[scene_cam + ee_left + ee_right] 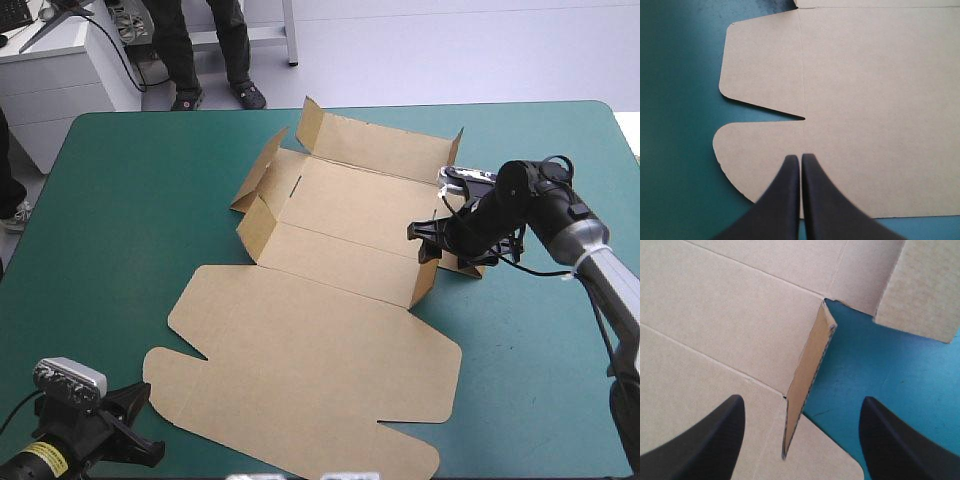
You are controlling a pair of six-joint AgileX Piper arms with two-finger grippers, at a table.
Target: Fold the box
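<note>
Sprawled mid-table on the teal-green table cover (120,200): a brown, cut-and-scored cardboard box (320,330), half formed. Far walls and side flaps raised at the 12 o'clock end; broad lid panel flat at the 6 o'clock end, nearest the robot.

At the box's 3 o'clock side, the right arm's black fin-fingered gripper (420,245), spread wide and holding nothing, with a short upright brown cardboard side flap (807,375) between and just ahead of its fingers. At 7 o'clock from the box, the left arm's black fin-fingered gripper (800,159), pinched together on nothing, poised over the lid's rounded corner tab (755,145); hovering, not touching.

Likely trouble: nudging the flap outward instead of inward with a badly placed finger, flattening it onto the cover. Also sliding or spinning the whole light sheet, given no firm hold anywhere on it. Possibly creasing off the score line through a push too high on the flap.

Long axis from 6 to 12 o'clock, tilted slightly toward 1; tray end pointing away from the robot, lid end pointing toward it and a little toward 7.
</note>
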